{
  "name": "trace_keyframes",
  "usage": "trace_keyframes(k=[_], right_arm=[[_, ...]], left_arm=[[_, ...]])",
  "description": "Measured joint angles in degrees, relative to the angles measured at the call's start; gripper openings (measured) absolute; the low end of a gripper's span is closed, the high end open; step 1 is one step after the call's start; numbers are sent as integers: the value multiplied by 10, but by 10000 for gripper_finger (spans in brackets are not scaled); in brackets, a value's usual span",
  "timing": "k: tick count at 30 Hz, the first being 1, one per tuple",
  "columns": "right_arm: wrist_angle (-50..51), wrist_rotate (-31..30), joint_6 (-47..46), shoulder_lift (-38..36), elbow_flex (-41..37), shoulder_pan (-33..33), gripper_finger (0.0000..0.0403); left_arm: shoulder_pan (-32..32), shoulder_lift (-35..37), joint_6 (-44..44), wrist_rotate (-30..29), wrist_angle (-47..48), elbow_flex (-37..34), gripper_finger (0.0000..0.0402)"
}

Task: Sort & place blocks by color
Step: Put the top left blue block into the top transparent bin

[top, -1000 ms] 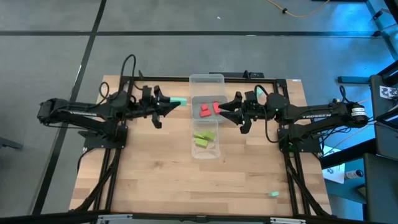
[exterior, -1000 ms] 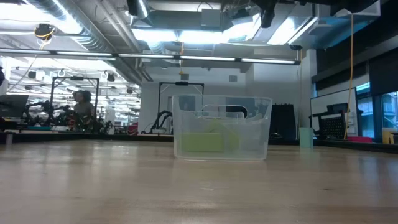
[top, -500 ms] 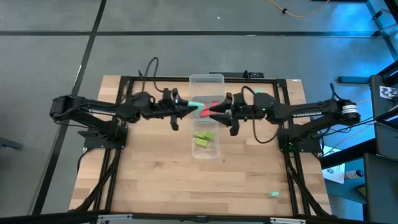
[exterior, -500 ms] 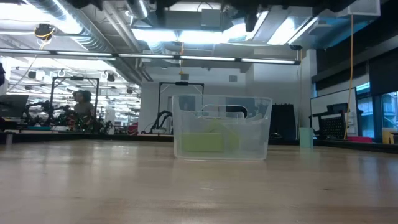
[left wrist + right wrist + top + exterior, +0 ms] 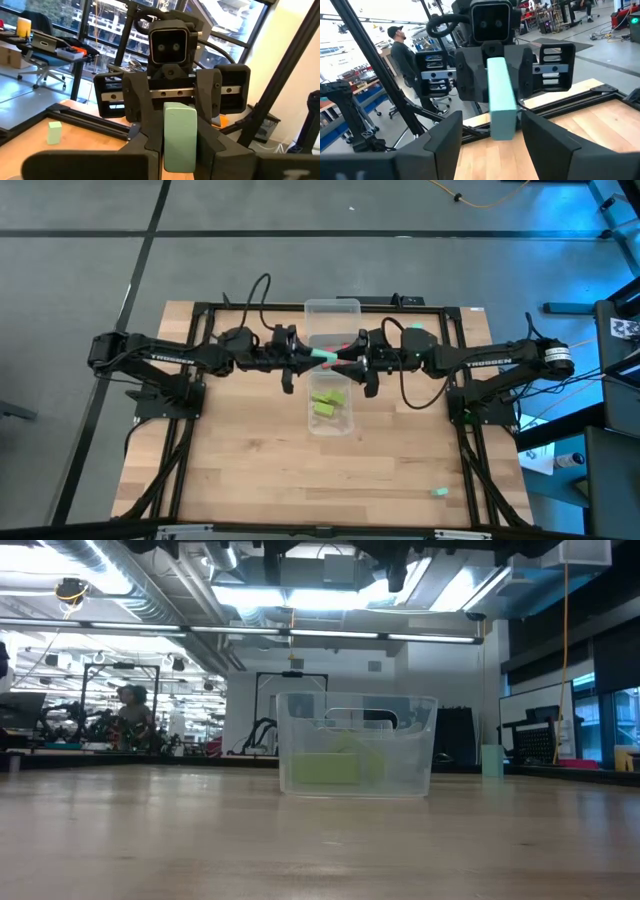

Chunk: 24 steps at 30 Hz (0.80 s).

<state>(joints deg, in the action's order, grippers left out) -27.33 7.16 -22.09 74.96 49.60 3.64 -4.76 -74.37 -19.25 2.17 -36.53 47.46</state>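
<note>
A mint block (image 5: pixel 322 357), a short bar, hangs in the air over the clear tray (image 5: pixel 332 308), with my left gripper (image 5: pixel 303 358) shut on it. My right gripper (image 5: pixel 347 362) faces it from the table's right. It is open, and its fingers stand on either side of the bar's free end (image 5: pixel 501 120); whether they touch it does not show. Lime blocks (image 5: pixel 328 402) lie in the tray's near compartment. A bit of red block (image 5: pixel 346 348) shows in the middle compartment under the grippers. My left gripper pinches the mint bar by its rear end (image 5: pixel 178 160) between its two fingers (image 5: pixel 145 165). The fingers come level from the table's left and lie along the bar. The bar sticks out past the fingertips toward the right gripper, lifted clear above the tray.
A mint block (image 5: pixel 440 492) lies on the table near the front right corner. Another pale green block (image 5: pixel 490 760) stands far back on the right. A black frame rims the table. A person (image 5: pixel 402 47) stands in the room beyond.
Both grippers have moved toward each other and now meet over the tray's middle. My left gripper has carried the mint bar toward the table's right, level and clear of the tray. My right gripper has moved toward the table's left until its fingers flank the bar's free end.
</note>
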Motion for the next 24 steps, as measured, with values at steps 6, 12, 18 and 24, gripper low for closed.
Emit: trace_keyframes(k=[6, 12, 18, 24], right_arm=[[2, -14, -2, 0, 0, 0, 201], [2, -15, -1, 0, 0, 0, 125], [2, -13, 2, 0, 0, -1, 56], [5, -12, -2, 0, 0, -1, 56]], left_arm=[[0, 0, 0, 1, 0, 0, 47], [0, 0, 0, 1, 1, 0, 47], [0, 1, -4, -1, 1, 0, 47], [-1, 1, -30, -11, 13, 0, 100]])
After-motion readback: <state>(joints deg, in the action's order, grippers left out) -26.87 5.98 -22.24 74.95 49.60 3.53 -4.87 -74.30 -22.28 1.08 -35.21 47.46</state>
